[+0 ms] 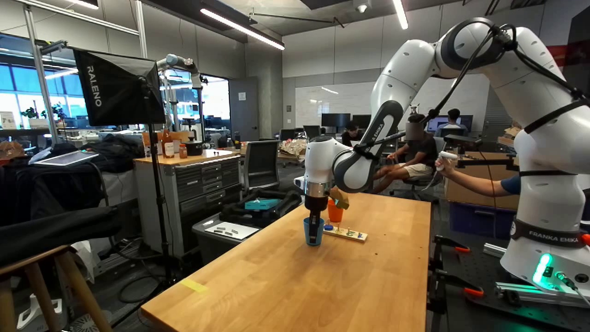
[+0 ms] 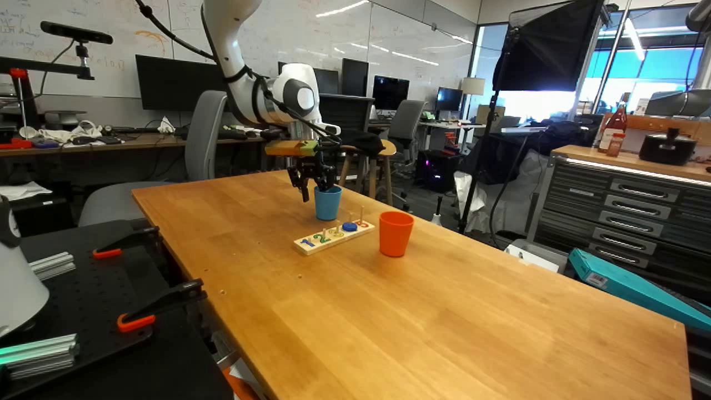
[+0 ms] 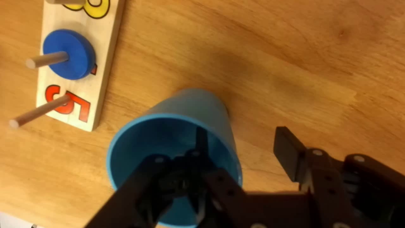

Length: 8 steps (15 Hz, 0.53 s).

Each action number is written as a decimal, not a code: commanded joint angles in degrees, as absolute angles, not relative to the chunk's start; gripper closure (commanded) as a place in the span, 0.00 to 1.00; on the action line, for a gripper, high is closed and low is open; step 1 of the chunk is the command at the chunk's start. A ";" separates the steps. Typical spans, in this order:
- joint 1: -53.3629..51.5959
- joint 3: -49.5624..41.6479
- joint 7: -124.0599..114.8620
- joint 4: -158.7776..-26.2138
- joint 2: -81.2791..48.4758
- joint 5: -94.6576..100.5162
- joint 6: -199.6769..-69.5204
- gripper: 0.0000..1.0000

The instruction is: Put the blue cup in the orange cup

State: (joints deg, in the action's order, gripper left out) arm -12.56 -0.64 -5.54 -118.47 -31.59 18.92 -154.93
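1. In from the left of an exterior view comes the white arm [image 2: 229, 22], reaching over the table [image 2: 472, 311], and at its end the gripper [image 2: 315, 193] points straight down.
2. And look at that gripper: fingers [image 3: 287, 153] spread wide, one down inside the blue cup [image 2: 328, 205], the other outside, the cup's wall between them!
3. The wrist view shows a clear gap from the wall to the outer finger; whether the inner one touches, I can't tell.
4. The blue cup stands upright on the table, right below the gripper.
5. Right of the gripper and closer to the camera, the number board [image 2: 335, 238] lies flat, a blue disc [image 2: 349, 226] on the peg [image 3: 47, 59] between the yellow 3 and the red 5.
6. Further right, there's the orange cup [image 2: 396, 236], upright, near the board's 5 end, apart from gripper and blue cup.
7. Well off to the gripper's right, a drawer cabinet [image 2: 622, 208] carries a bottle [image 2: 615, 123] and a black pot [image 2: 666, 149].
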 commanded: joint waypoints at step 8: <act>-12.84 -2.67 -4.98 -113.98 -33.06 19.11 -155.98 1.00</act>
